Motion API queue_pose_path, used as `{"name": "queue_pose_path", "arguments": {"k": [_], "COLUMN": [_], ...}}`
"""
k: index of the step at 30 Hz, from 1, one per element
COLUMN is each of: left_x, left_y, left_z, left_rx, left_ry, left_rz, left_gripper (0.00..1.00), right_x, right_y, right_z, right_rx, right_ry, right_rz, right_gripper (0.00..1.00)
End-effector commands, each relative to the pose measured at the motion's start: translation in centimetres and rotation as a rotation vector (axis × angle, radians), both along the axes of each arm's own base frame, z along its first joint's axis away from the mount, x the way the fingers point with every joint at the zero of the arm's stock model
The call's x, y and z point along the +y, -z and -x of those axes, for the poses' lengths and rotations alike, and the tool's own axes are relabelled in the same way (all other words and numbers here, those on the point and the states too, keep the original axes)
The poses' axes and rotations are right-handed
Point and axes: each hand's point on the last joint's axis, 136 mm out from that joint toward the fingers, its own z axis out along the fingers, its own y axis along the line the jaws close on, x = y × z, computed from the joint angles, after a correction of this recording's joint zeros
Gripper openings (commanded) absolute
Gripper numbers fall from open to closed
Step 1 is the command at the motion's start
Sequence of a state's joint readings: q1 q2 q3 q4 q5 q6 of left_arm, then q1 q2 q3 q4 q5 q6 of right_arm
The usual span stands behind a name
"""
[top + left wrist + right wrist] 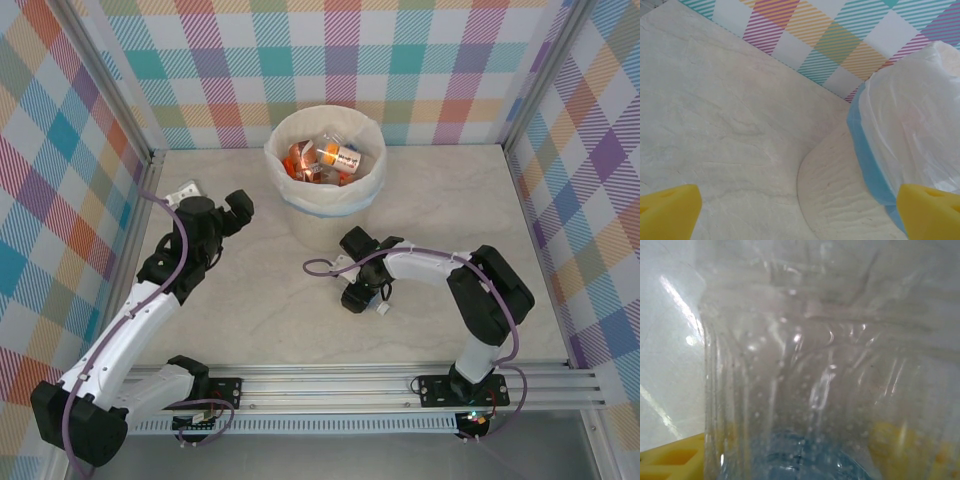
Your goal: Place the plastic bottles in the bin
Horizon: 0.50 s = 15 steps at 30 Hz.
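Bin (372, 182), one; clear bottle (810, 390), one

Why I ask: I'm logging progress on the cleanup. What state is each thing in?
bin: upright, lined, holding bottles.
bottles in the bin: lying in a heap inside.
left gripper: open, empty, beside the bin.
right gripper: around a clear bottle; partly open; closing or not unclear.
clear bottle: between the right gripper's fingers, not yet in the bin.
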<state>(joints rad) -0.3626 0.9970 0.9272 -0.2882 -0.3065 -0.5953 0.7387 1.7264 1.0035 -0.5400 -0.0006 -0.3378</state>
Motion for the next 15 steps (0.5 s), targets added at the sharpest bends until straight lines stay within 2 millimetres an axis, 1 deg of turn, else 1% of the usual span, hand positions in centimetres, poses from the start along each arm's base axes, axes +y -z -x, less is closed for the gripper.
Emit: {"name": "queue_pose_path", "arguments": {"k": [1, 4, 5, 7, 10, 12, 15], "left_x": [0.7, 0.6, 0.4, 0.4, 0.4, 0.5, 0.3], "left_y": [0.3, 1.0, 0.4, 0.5, 0.6, 0.8, 0.7], "left_z": [0.3, 0.3, -0.1, -0.1, -0.1, -0.1, -0.1], "left_rx": [0.001, 0.017, -0.011, -0.008, -0.004, -0.001, -0.008], "left_ry": [-0.025, -0.021, -0.019, -0.019, -0.022, -0.027, -0.022], "left_rz": [0.029, 0.046, 0.062, 0.067, 0.068, 0.074, 0.098], "left_gripper": [1.0, 1.0, 1.0, 1.0, 1.0, 1.0, 1.0], "right_x": [1.5, 1.6, 1.7, 1.8, 2.7, 3.5, 4.0], "right_y": [-1.4, -2.0, -2.3, -3.1, -5.3, -7.4, -9.6], "right_z": [-0.2, -0.2, -0.4, -0.7, -0.8, -0.9, -1.4], "right_rx": [-0.011, -0.018, -0.031, -0.061, -0.103, -0.141, -0.202], "right_ry": [-0.011, -0.015, -0.016, -0.022, -0.036, -0.046, -0.038], "right_rz": [-0.066, -0.078, -0.083, -0.1, -0.175, -0.251, -0.316], "right_gripper": [0.63, 0.56, 0.54, 0.5, 0.49, 0.46, 0.43]}}
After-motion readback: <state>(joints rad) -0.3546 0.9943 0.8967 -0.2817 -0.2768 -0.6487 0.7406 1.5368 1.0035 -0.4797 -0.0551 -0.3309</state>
